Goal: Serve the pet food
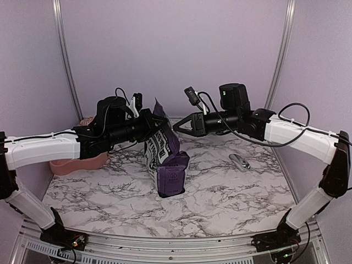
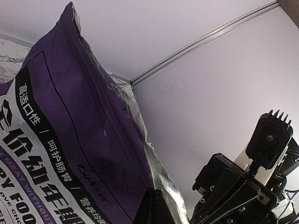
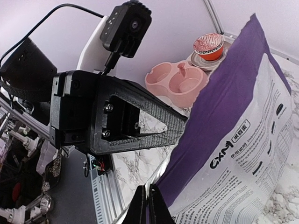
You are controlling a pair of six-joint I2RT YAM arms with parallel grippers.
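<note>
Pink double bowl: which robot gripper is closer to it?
Left. The left gripper is at the puppy food bag top edge, on the side facing the pink double bowl. The right gripper is on the bag's other side, farther off.

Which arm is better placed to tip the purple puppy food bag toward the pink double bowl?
Left, probably: the left gripper grips the purple bag at its top, and the pink double bowl sits on that arm's side.

Bowl (image 1: pixel 77 165) at 9 o'clock mostly behind left arm (image 1: pixel 49 146), bag (image 2: pixel 84 140) near the centre, silver item (image 1: pixel 239 161) at 3 o'clock too small to identify, right gripper's (image 3: pixel 147 192) grip unclear
</note>
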